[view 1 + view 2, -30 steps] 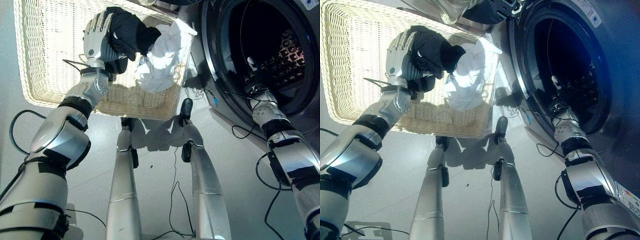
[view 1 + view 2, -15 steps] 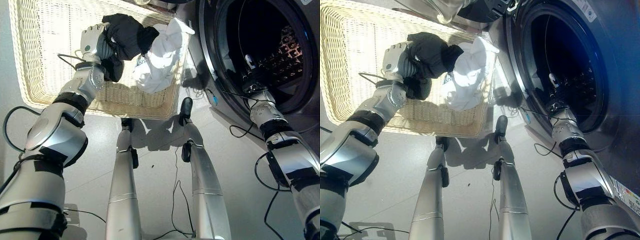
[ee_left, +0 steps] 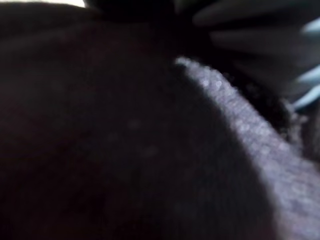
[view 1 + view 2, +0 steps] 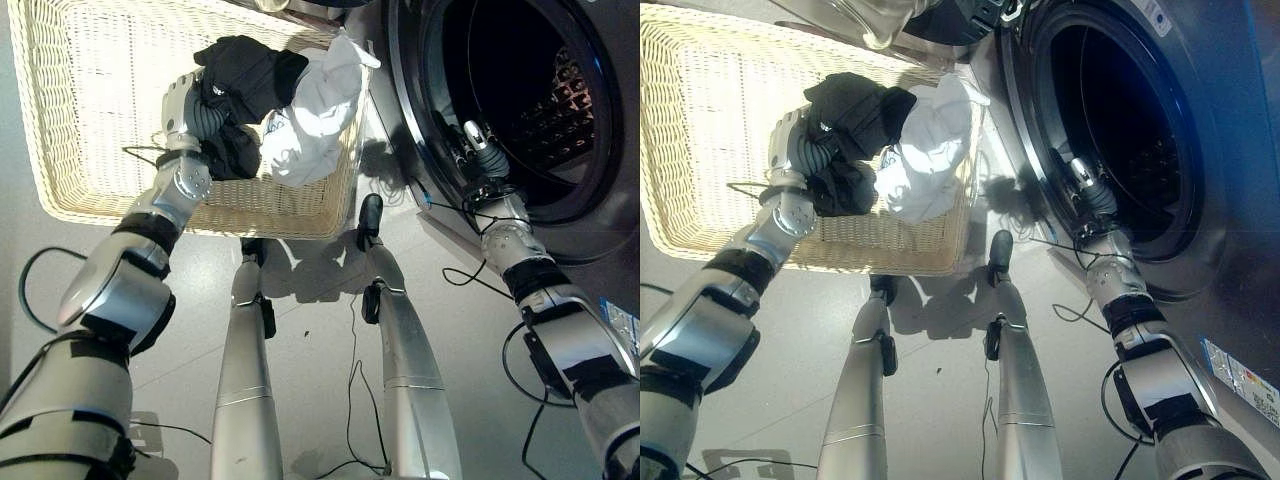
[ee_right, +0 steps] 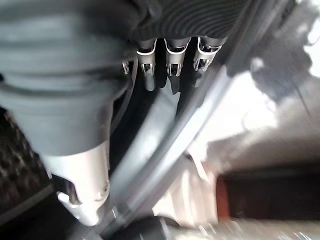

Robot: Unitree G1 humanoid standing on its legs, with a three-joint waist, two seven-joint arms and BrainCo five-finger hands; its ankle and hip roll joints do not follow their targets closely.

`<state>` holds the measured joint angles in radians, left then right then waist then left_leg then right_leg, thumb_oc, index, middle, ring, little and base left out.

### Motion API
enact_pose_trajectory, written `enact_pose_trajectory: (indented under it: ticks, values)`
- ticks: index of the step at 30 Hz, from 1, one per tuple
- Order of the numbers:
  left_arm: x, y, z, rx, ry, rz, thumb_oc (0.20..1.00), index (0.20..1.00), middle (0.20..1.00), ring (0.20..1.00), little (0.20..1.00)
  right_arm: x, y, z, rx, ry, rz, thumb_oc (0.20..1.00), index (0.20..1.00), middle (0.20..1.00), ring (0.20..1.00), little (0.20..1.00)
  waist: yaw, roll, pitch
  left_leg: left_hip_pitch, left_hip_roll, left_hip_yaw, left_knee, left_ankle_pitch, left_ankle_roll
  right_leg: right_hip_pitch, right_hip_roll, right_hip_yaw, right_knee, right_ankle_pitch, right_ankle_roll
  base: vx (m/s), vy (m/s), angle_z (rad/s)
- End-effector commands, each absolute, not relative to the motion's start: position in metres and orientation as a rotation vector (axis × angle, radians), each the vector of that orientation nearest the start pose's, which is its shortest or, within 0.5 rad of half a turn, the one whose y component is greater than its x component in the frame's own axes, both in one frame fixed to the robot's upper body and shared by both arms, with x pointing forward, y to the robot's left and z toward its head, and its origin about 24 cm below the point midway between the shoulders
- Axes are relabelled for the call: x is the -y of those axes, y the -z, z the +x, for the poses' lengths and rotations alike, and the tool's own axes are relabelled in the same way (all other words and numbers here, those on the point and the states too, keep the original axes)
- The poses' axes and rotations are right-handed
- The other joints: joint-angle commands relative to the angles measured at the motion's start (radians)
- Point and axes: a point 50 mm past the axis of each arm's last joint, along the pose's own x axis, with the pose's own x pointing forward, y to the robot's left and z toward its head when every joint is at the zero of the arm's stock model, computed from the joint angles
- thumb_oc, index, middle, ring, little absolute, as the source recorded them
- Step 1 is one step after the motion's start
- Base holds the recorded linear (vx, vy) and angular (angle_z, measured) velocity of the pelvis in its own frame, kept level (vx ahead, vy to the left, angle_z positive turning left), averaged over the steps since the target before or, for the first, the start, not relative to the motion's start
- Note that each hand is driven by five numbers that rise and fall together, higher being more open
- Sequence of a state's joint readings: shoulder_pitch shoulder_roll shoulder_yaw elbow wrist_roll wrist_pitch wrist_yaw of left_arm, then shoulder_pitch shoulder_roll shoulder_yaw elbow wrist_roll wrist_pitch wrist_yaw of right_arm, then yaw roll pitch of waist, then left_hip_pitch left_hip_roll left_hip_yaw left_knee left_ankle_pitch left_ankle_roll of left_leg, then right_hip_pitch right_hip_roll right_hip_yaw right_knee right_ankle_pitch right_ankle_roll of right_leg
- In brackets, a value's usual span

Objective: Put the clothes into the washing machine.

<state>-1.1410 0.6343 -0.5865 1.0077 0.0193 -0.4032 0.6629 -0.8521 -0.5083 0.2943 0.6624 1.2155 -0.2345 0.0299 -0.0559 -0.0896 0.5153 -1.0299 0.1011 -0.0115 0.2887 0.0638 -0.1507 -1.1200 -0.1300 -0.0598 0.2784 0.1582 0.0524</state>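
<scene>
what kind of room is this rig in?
Likely a laundry area, home or mock-up: a front-loading washing machine with its door open, a wicker laundry basket on the pale floor beside it, and black and white clothes in the basket.

Left hand (image 4: 185, 100) now curled tighter into the black garment (image 4: 245, 70), still inside the wicker basket (image 4: 80, 150), a dark fold bunched just below it. Right hand (image 4: 478, 150) drawn back out of the washing machine drum (image 4: 520, 90), now at the lower door rim nearer the basket.
</scene>
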Motion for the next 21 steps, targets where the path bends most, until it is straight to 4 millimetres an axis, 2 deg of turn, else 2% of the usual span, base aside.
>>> enact_pose_trajectory:
  ticks: [1,2,4,7,14,21]
  values:
    - [-0.179,-0.265,0.377,0.978,-0.385,0.586,0.2,0.2,0.2,0.2,0.2,0.185,-0.193,0.375,0.369,-0.173,0.541,1.0,1.0,1.0,1.0,1.0,0.018,0.046,0.005,0.01,-0.108,-0.024,-0.069,0.041,0.048,0.031,0.085,-0.085,0.046,-0.044,0.076,0.0,-0.074,0.0]
    - [-0.167,-0.261,0.369,1.041,-0.353,0.543,0.2,0.2,0.2,0.2,0.2,0.178,-0.195,0.368,0.388,-0.211,0.536,1.0,1.0,1.0,1.0,1.0,0.024,0.047,0.005,0.007,-0.112,-0.029,-0.07,0.041,0.053,0.027,0.08,-0.09,0.05,-0.043,0.078,0.0,-0.054,0.01]
    - [-0.163,-0.259,0.364,1.078,-0.336,0.528,0.2,0.2,0.2,0.2,0.2,0.175,-0.195,0.365,0.394,-0.236,0.528,1.0,1.0,1.0,1.0,1.0,0.026,0.047,0.005,0.007,-0.114,-0.031,-0.07,0.04,0.055,0.026,0.078,-0.093,0.053,-0.043,0.079,0.0,-0.045,0.03]
    - [-0.14,-0.254,0.345,1.209,-0.256,0.509,0.2,0.2,0.2,0.2,0.2,0.152,-0.2,0.348,0.418,-0.377,0.5,1.0,1.0,1.0,1.0,1.0,0.037,0.048,0.005,0.003,-0.122,-0.042,-0.063,0.04,0.066,0.021,0.07,-0.102,0.067,-0.04,0.081,0.0,-0.06,0.06]
    - [-0.121,-0.263,0.319,1.382,-0.151,0.552,0.2,0.2,0.2,0.2,0.2,0.127,-0.207,0.328,0.437,-0.566,0.465,1.0,1.0,1.0,1.0,1.0,0.051,0.05,0.005,0.012,-0.138,-0.051,-0.048,0.04,0.076,0.028,0.058,-0.118,0.084,-0.041,0.082,0.0,-0.037,0.07]
    - [-0.102,-0.27,0.3,1.506,-0.039,0.626,0.2,0.2,0.2,0.2,0.2,0.113,-0.21,0.318,0.414,-0.685,0.507,1.0,1.0,1.0,1.0,1.0,0.061,0.058,0.005,0.014,-0.148,-0.058,-0.038,0.043,0.082,0.029,0.049,-0.128,0.094,-0.039,0.085,0.0,-0.013,0.05]
